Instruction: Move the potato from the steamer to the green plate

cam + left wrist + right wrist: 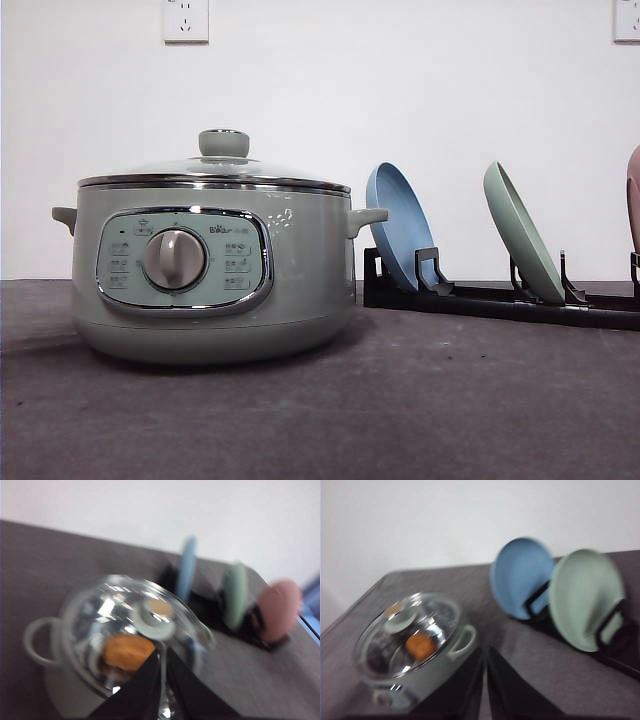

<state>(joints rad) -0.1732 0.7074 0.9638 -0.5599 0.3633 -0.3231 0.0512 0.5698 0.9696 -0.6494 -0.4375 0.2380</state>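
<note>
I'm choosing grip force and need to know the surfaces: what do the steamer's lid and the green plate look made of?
The lid looks like clear glass with a chrome rim: the potato shows through it and it throws bright reflections. Its knob looks like matte green plastic. The green plate, standing in the rack, has a dull, even surface, probably plastic or matte ceramic.

Small brand mark on the steamer control panel above the dial, too small to read, surrounding button labels likewise illegible

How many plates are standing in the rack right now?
3: blue plate nearest the steamer, green plate in the middle, pink plate at the far end. All stand on edge.
</note>
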